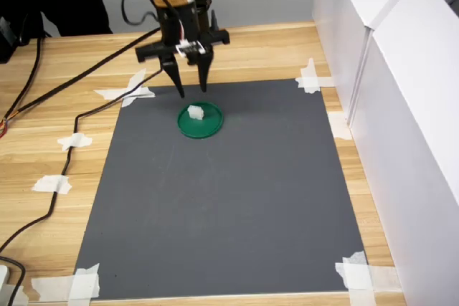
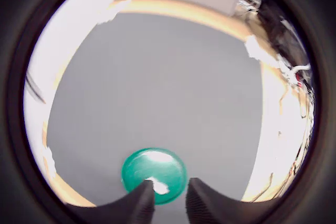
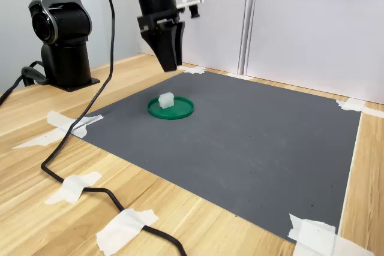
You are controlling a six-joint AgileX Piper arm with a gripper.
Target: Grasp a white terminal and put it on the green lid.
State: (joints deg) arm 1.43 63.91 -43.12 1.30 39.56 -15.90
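1. Gripper (image 1: 191, 89): fingers spread, nothing between them, raised clear above the lid.
2. White terminal (image 1: 195, 112) rests on the green lid (image 1: 208, 128), toward its 10 o'clock rim in the first exterior view, just below the gripper at 6 o'clock.
3. Judgement: placement appears complete; only retreat upward remains.
4. Surface: dark grey mat (image 1: 237, 213), taped to wooden table (image 1: 43, 155); white panels (image 1: 401, 69) stand side by side.

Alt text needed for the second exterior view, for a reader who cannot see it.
A small white terminal sits on a round green lid on a dark grey mat, with the robot's gripper hanging empty above it. White tape pieces and a black cable lie on the wooden table.
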